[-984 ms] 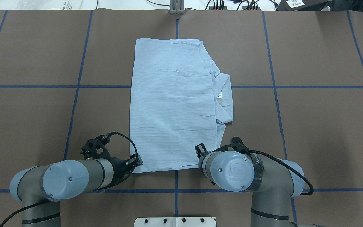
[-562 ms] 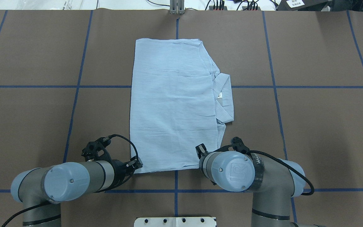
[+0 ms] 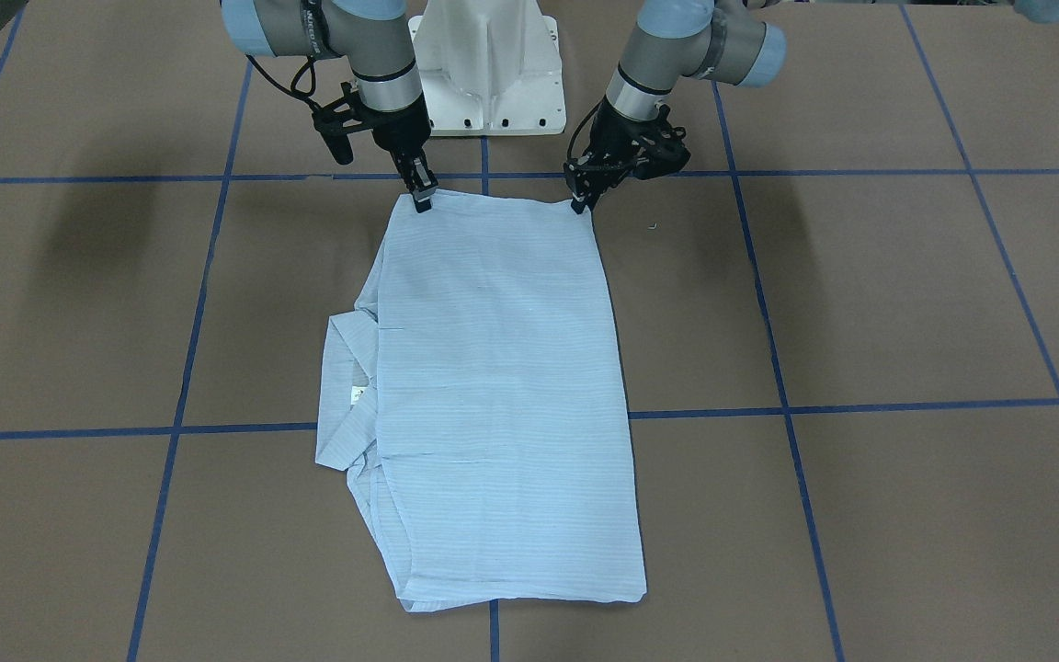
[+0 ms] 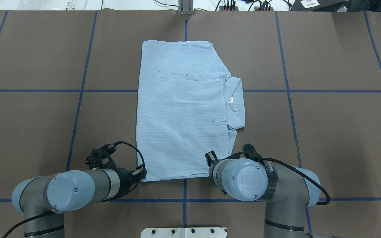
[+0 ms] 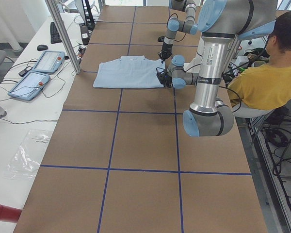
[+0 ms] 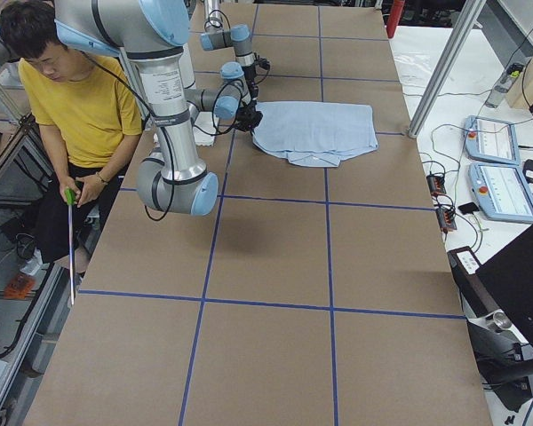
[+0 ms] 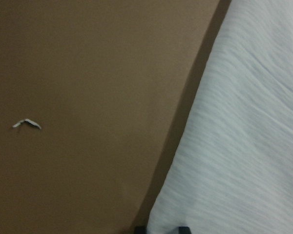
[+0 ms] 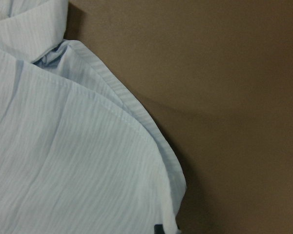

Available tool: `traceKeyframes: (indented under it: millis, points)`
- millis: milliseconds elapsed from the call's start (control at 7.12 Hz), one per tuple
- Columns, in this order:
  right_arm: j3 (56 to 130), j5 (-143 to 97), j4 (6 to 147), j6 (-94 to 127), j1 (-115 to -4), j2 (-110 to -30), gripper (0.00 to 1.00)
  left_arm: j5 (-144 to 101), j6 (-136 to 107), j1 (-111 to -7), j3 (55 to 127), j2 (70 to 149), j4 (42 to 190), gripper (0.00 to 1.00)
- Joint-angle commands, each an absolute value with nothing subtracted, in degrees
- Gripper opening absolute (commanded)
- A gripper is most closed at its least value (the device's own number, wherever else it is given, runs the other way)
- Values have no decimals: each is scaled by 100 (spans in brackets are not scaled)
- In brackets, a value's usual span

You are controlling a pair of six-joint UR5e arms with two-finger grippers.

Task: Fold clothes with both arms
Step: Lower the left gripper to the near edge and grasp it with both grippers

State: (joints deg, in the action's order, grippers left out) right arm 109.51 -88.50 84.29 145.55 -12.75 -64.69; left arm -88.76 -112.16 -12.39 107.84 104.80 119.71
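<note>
The light blue striped shirt lies folded in a tall rectangle on the brown table, with its collar and white neck label sticking out on its right side. In the front-facing view my left gripper, still slightly open, and right gripper, with fingers together, each stand on one near corner of the shirt. From overhead the left gripper shows at the near left corner, while the right gripper is partly hidden under its own wrist. The wrist views show the shirt edge and the shirt corner running into the fingers.
The white pedestal base stands just behind the grippers. A person in a yellow shirt sits beside the robot. Teach pendants and a metal post stand along the table's far edge. Blue tape lines grid the table.
The left arm has sunk slightly, with its gripper staying at the shirt's near left corner. The right arm and the shirt are almost unchanged.
</note>
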Motion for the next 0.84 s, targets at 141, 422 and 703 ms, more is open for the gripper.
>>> traceKeyframes:
  millis: [141, 422, 703]
  points:
    - [10960, -8851, 8429, 14555, -1266, -6477, 0, -8886, -11267, -1239, 10933, 10485, 11979, 0]
    - [11299, -8833, 8768, 14563, -1178, -6477, 0, -8903, -11652, -1239, 11650, 10329, 11979, 0]
    - [12221, -8798, 9978, 14563, -1003, -6443, 0, -8921, -12084, -1239, 12887, 10108, 11657, 0]
